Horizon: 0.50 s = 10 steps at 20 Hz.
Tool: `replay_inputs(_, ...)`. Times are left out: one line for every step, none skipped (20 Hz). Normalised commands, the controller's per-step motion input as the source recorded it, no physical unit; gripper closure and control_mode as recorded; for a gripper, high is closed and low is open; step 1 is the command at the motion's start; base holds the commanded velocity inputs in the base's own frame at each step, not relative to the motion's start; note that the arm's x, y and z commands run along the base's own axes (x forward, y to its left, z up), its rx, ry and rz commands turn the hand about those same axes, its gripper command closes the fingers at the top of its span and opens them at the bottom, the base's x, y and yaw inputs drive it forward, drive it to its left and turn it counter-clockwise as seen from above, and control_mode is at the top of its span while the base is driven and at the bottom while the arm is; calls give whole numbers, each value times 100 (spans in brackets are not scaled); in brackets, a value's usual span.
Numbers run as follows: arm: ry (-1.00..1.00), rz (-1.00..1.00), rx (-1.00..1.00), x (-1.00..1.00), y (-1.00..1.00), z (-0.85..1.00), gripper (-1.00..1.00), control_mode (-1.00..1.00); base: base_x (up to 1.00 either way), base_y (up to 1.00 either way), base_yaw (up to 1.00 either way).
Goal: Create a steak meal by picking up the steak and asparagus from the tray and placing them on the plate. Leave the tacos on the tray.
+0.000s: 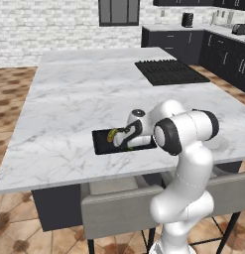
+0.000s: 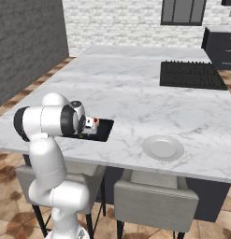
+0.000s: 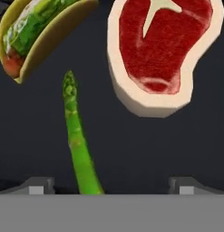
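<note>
In the hand view we see our fingers (image 3: 111, 185) spread wide apart, low over the tray (image 3: 145, 149), gripping nothing. The asparagus (image 3: 76, 136) runs up from between them. Beyond it lie the tacos (image 3: 38, 31) and the steak (image 3: 161, 50). The plate (image 2: 162, 148) sits on the table (image 2: 135, 98), well apart.

No writing, label, brand or number can be read anywhere in these pictures. The tray (image 3: 131, 149) and the steak (image 3: 163, 50) carry no markings.
</note>
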Motion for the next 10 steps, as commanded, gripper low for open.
replay_inputs(0,0,0,35,6,-31,-100,-100,0,0,0)
replay_inputs(0,0,0,31,4,-32,-100,-100,0,0,0)
replay_inputs(0,0,0,29,4,-33,-100,-100,0,0,0)
replay_inputs(0,0,0,26,4,-33,-100,-100,0,0,0)
replay_inputs(0,0,0,20,5,-36,100,-100,0,0,0)
replay_inputs(0,0,0,16,6,-37,100,-100,0,0,0)
replay_inputs(0,0,0,6,6,-40,100,-100,0,0,0)
replay_inputs(0,0,0,0,3,-40,100,-100,0,0,0)
replay_inputs(0,0,0,0,0,-41,100,-100,0,0,0)
replay_inputs(0,0,0,0,0,-38,100,-100,0,0,0)
